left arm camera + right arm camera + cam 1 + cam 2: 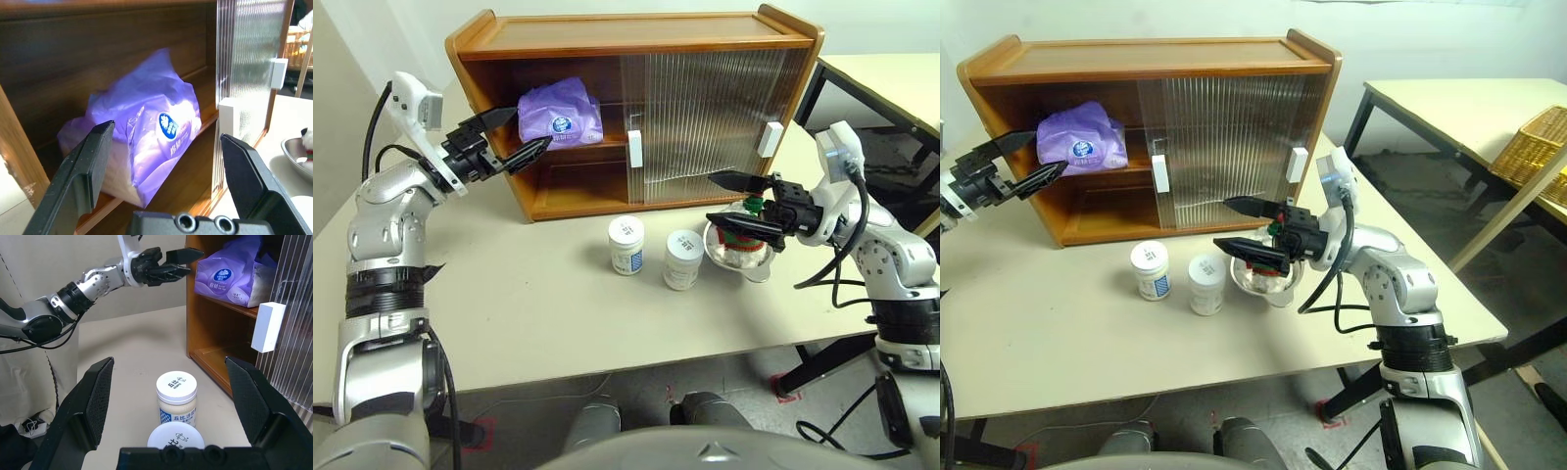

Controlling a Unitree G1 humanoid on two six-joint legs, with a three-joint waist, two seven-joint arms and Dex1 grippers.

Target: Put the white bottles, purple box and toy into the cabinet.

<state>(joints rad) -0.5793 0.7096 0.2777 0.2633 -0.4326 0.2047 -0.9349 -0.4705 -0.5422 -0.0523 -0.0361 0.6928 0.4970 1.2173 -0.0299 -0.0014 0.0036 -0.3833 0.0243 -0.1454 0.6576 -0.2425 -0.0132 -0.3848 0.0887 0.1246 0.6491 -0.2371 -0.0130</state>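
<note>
Purple box (pixel 559 116) sits on cabinet (pixel 636 44) top shelf; left gripper (pixel 506 137) wide, empty, just outside. White bottles (pixel 626 245), toy (pixel 745 233) near table's mid-front. Right gripper (pixel 742 201) wide over toy. Next: grab bottle.

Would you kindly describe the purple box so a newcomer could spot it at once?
Find the wooden cabinet at the back of the table. In its open left side, the purple box lies on the upper shelf: a soft, crinkly pack with a round blue sticker, unlike the white bottles outside.
</note>
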